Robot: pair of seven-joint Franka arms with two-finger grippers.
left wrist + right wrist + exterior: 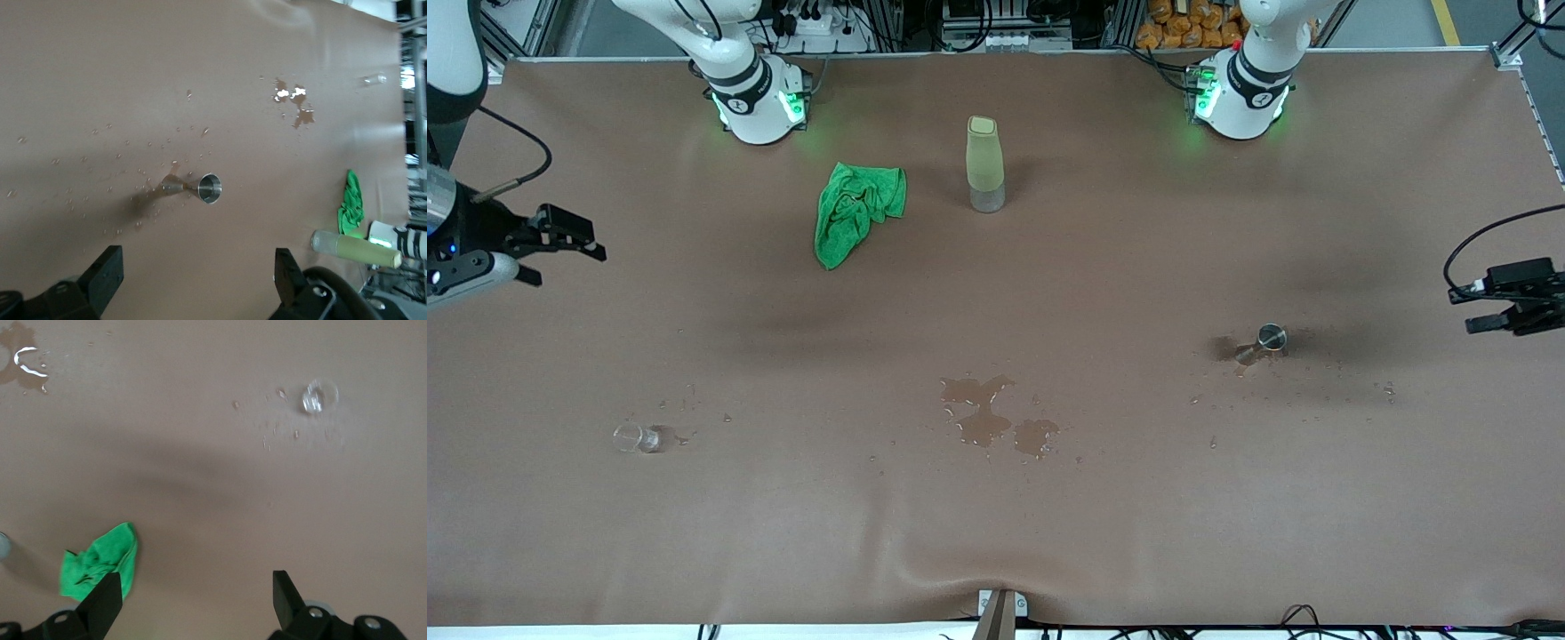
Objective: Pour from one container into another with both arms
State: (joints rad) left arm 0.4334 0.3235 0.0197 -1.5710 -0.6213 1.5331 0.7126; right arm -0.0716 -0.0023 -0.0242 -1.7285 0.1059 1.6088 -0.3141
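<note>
Our right claw (560,240) hangs over the worktop (1138,516) at the left edge of the frame, at the right arm's end. Its fingers stand wide apart and hold nothing. The left claw (1507,307) hangs at the other edge, at the left arm's end, also wide and holding nothing.

Under the left claw's view, a small steel double-cone measuring cup (1263,342) stands upright in a wet patch. In the lower part of the frame, toward the right arm's end, is a small clear glass (636,437). A tall pale-green bottle with a clear base (985,164) stands upright in the upper centre. A crumpled green cloth (860,212) lies beside it. Brown puddles (987,418) are in the lower centre.

We judge that the wet cup could slip between the fingers. The tall bottle could fall over if it is pushed near its top. The glass is easy to miss because it is transparent.

Both claws are cut by the frame edges in the front view. We cannot tell if the glass stands or lies, or how much liquid any container holds.
</note>
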